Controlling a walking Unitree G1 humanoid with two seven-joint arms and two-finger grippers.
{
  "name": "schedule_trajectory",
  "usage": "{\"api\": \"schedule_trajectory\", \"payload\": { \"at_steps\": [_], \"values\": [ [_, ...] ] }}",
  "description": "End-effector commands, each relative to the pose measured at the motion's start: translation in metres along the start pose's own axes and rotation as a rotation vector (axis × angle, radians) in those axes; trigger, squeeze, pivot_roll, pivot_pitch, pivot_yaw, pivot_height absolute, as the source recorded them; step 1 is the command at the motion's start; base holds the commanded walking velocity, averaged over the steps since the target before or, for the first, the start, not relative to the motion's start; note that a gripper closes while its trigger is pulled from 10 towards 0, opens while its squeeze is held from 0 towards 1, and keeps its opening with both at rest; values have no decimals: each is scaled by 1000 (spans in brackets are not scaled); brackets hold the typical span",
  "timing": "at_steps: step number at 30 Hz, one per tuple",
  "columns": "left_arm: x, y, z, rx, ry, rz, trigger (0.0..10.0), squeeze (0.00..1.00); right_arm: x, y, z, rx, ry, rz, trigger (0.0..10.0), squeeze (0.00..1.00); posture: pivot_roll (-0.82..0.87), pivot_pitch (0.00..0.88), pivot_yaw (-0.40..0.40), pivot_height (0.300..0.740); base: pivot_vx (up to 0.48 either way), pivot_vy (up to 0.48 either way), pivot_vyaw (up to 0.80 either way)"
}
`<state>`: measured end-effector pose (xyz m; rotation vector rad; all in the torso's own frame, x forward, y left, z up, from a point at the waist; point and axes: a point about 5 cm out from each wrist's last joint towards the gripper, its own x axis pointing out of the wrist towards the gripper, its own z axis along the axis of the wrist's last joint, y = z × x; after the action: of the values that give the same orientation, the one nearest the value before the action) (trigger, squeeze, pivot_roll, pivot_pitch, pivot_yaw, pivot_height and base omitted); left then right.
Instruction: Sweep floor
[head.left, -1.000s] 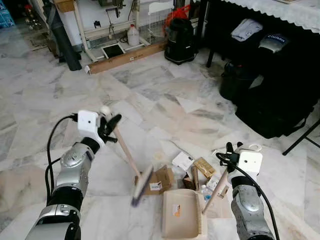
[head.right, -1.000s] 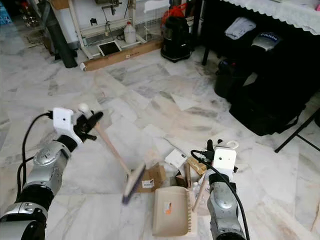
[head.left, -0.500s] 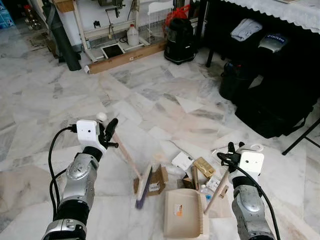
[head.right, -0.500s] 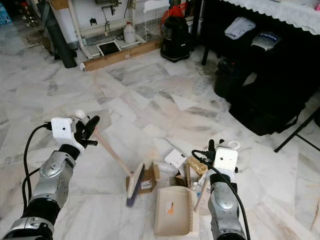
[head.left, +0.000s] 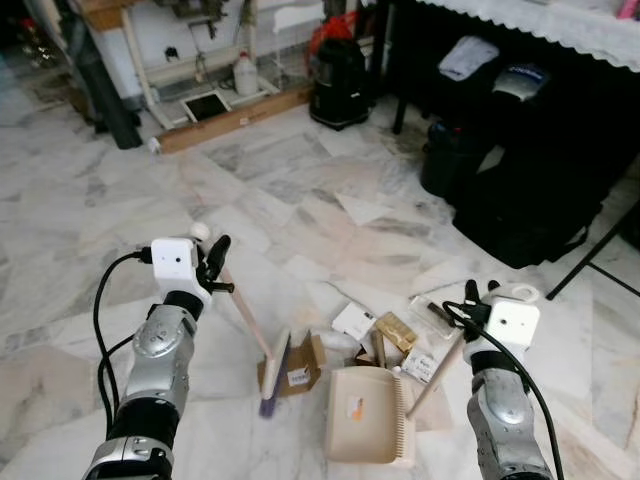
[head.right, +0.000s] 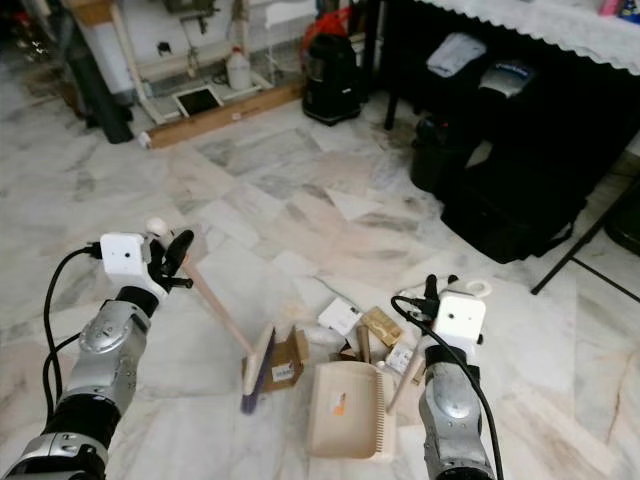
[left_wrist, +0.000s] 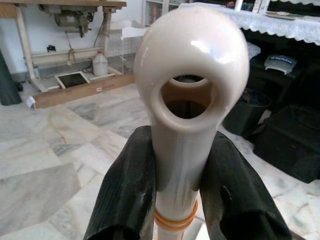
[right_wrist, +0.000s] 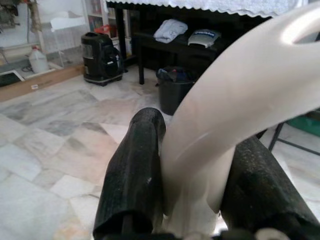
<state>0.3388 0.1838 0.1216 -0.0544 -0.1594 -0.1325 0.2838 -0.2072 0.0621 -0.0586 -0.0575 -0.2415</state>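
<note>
My left gripper (head.left: 214, 262) is shut on the cream handle (left_wrist: 185, 130) of a small broom. Its wooden stick slants down to the brush head (head.left: 274, 373), which rests on the marble floor against a brown cardboard scrap (head.left: 300, 366). My right gripper (head.left: 470, 300) is shut on the cream handle (right_wrist: 220, 130) of a beige dustpan (head.left: 368, 416) that lies flat on the floor just right of the brush. Litter lies behind the pan: a white card (head.left: 353, 320), a tan packet (head.left: 395, 331) and other small wrappers (head.left: 418, 365).
A black vacuum cleaner (head.left: 338, 68) and a white jug (head.left: 244, 73) stand at the back. Dark bags (head.left: 520, 205) sit under a table with a lace cloth on the right. A long wooden plank (head.left: 230, 117) lies by the far wall. A black stand leg (head.left: 590, 262) crosses at right.
The brush head has stayed about where it was, against the cardboard scrap. The camera has shifted a little. The right gripper and dustpan have stayed about where they were.
</note>
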Motion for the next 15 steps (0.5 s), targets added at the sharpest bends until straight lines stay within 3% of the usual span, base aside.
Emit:
{"api": "schedule_trajectory", "payload": {
  "at_steps": [1,4,12,15],
  "values": [
    [5,5,14,15,-56,16,10000,0,2,3,9,11,-51,3,10000,0,-59,82,3,740,0,382,0],
    [6,5,15,16,-60,23,10000,0,3,3,9,25,-38,-3,10000,0,-59,82,3,740,0,381,0],
    [9,7,20,19,-78,37,10000,0,3,3,9,28,-39,-3,10000,0,-60,84,3,740,0,407,-680],
    [10,6,22,18,-85,37,10000,0,3,4,10,16,-52,-3,10000,0,-59,84,5,740,0,419,0]
  ]
}}
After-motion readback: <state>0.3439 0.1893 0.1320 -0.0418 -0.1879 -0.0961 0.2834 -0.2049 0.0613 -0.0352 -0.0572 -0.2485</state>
